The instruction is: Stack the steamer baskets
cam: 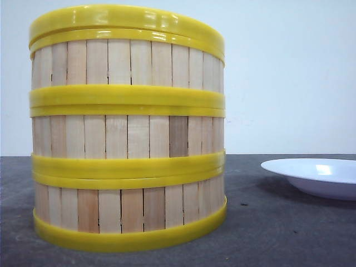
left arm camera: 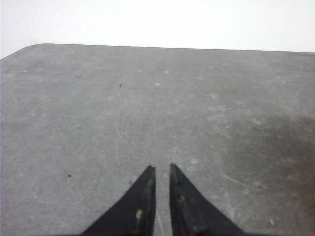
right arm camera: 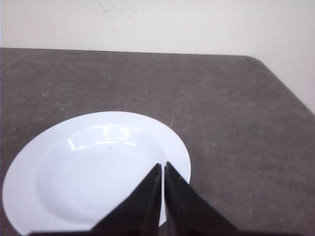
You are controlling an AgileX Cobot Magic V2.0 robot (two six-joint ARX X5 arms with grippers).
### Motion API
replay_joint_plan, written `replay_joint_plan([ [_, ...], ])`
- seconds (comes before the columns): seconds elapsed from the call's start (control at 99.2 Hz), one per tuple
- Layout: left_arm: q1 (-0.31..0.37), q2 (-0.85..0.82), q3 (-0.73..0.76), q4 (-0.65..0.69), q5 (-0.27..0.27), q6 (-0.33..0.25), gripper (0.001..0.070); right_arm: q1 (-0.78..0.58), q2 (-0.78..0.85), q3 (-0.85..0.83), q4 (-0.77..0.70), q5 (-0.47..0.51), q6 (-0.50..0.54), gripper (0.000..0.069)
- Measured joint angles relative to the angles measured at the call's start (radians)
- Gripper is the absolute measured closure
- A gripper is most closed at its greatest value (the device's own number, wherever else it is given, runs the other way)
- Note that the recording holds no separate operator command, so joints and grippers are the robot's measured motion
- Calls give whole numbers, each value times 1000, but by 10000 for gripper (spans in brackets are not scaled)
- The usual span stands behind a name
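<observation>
The right jaws are pressed together, the left jaws slightly apart, and both hold nothing: the left gripper (left arm camera: 161, 169) hangs over bare table (left arm camera: 98, 113), the right gripper (right arm camera: 163, 166) over the near rim of the white plate (right arm camera: 59, 162). The steamer baskets (cam: 128, 128) stand stacked three high, out of both grippers' sight, so the stacking looks finished.

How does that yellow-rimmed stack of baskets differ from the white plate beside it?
The stack of baskets stands tall, three tiers high; the plate is low and shallow. The stack has pale wooden slats between thick yellow rims; the plate is plain glossy white. The stack fills the left of the front view; the plate sits at the right edge, partly cut off and apart from the stack. Both are round and rest on the dark table.
</observation>
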Motion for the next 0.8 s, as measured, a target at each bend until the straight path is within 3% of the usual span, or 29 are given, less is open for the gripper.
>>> replay_joint_plan([
  [0.272,0,0,0,0,0,0,685,0,-53,-125,75,0,46,689],
  [0.797,0,0,0,0,0,0,685,0,-66,-176,119,1,31,689],
])
